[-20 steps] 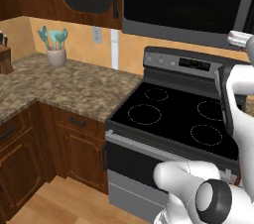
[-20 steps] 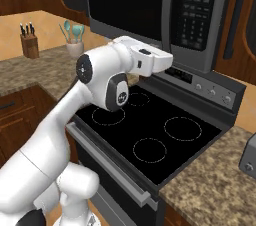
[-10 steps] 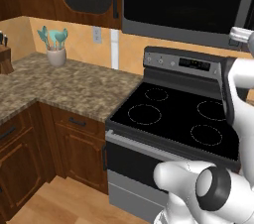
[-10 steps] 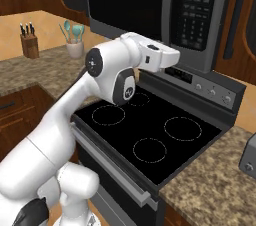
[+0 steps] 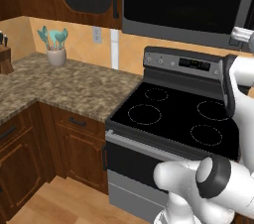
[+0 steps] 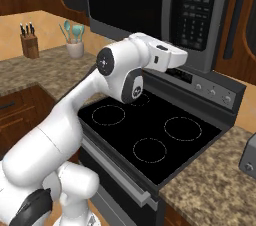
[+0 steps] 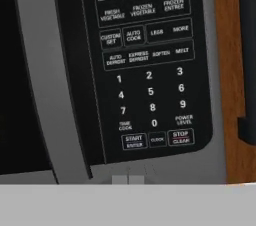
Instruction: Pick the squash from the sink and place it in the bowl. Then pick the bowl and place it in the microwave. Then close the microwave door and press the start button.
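Microwave (image 6: 150,10) hangs over the stove (image 6: 150,135), microwave door (image 5: 183,0) shut flush; bowl and squash can't be seen through the dark glass, so their place can't be told. Final step by the look of it: pressing start.

Hand view faces the button strip (image 7: 145,65) nearly square on, slightly rolled. START/ENTER button (image 7: 134,141) sits in the bottom row at its left end, CLOCK (image 7: 157,140) just beside it, STOP/CLEAR (image 7: 180,137) at the right end. The fingers (image 7: 128,179), pressed together into one blunt tip, show at the bottom of the hand view just below the strip's lower edge, only slightly to the left of START. So the target lies just above and a hair right of the tip, straight ahead along the hand's axis.

In the right base view the hand (image 6: 167,56) is held out level below the keypad (image 6: 197,15), above the stove's back panel (image 6: 210,87).

Margins: CLOCK is the tight neighbour on the right; silver door frame (image 7: 45,80) runs left of the strip; wooden cabinet (image 7: 227,70) to the right is well apart. Nothing stands between tip and panel. Likely needs a small lift, then a straight push.
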